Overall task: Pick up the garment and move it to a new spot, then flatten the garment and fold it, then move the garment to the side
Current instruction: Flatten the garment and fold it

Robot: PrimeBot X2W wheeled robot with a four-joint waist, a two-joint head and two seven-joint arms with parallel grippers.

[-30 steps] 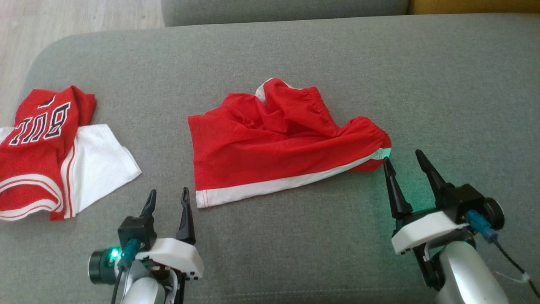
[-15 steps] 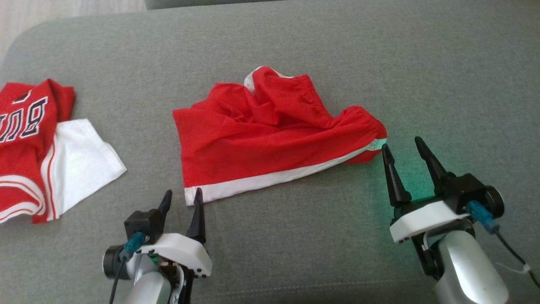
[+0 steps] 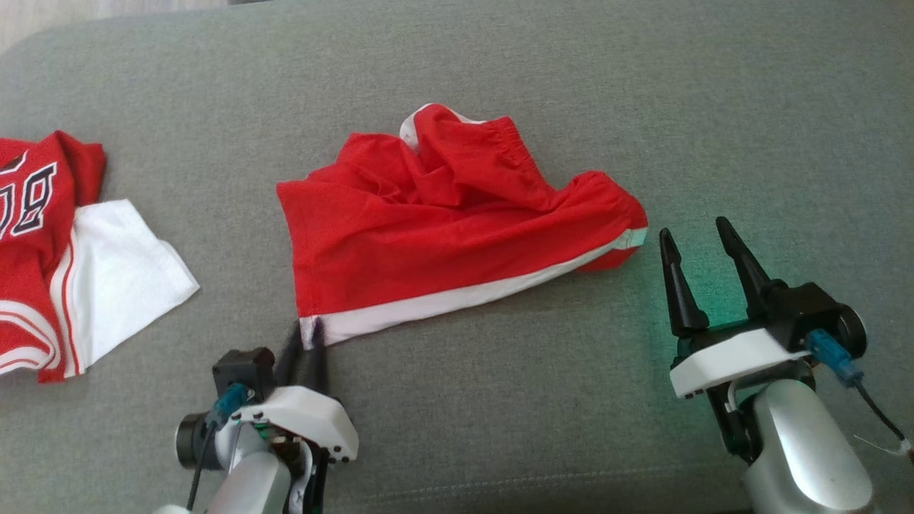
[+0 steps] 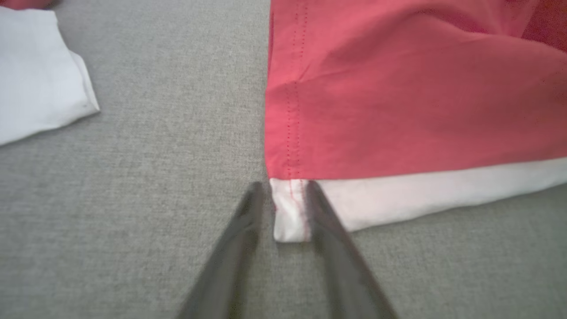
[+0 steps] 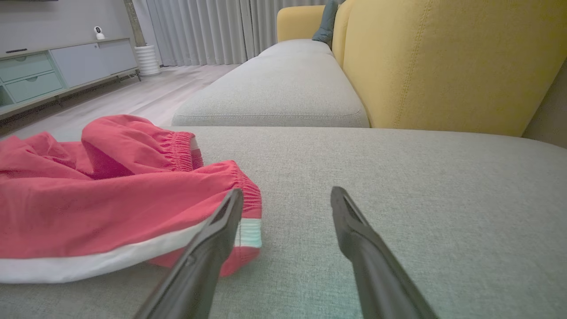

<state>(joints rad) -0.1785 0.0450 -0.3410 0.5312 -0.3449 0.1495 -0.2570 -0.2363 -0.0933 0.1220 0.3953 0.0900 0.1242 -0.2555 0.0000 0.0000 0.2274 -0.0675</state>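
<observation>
**Left fingers astride the shorts' hem corner on a grey sofa**

A grey woven sofa cushion (image 3: 500, 428) spreads under everything. Nearest the robot, the left gripper (image 3: 305, 330) points at the near left corner of a pair of red shorts (image 3: 443, 235). In the left wrist view its two dark fingers stand close together with the white hem corner (image 4: 290, 212) between them. They are blurred, and whether they press the cloth cannot be told.

At the lower right, the right gripper (image 3: 693, 228) hangs low over the cushion with its fingers spread wide and nothing between them. Its inner finger is just beside the elastic waistband end of the shorts, where the white side stripe stops.

The shorts lie crumpled in the middle of the cushion. Their white band runs along the near edge and the waistband is bunched at the far side.

At the left edge of the head view lies another garment (image 3: 28, 264), a red jersey with black, white-outlined letters. It is partly cut off by the frame and well apart from both grippers. A white cloth (image 3: 121, 271) touches its right side.

Farther off, the right wrist view shows a second grey cushion (image 5: 274, 93) and a yellow sofa back (image 5: 443, 62). Beyond them are pale wood floor (image 5: 133, 97), a low sideboard (image 5: 66, 66) and grey curtains (image 5: 199, 31).
</observation>
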